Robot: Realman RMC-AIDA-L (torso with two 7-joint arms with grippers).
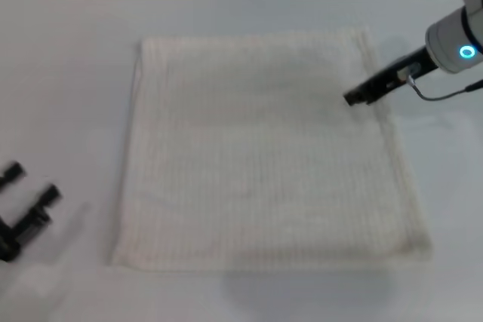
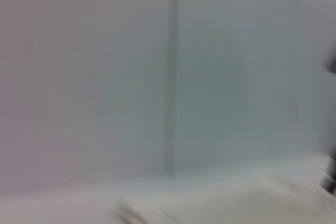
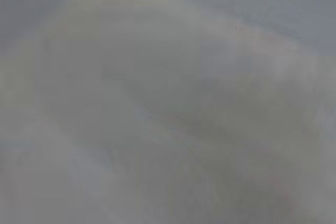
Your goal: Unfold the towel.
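A: Head view?
B: Towel (image 1: 264,152) lies flat on white worktop (image 1: 68,73), centre. Right tool (image 1: 355,97) over towel's far right part; fingers together or apart, can't tell. Left tool (image 1: 26,201) near-left, off the cloth, fingers apart.
A: L wrist?
B: Blurred; pale towel (image 2: 236,200) edge low in frame.
A: R wrist?
B: Only blurred cloth (image 3: 173,129), close up.

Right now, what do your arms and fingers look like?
My right arm is white and rounded, with a glowing blue ring and a thin grey cable; its right gripper is slim and black. My left gripper has black fingers with blocky tips.
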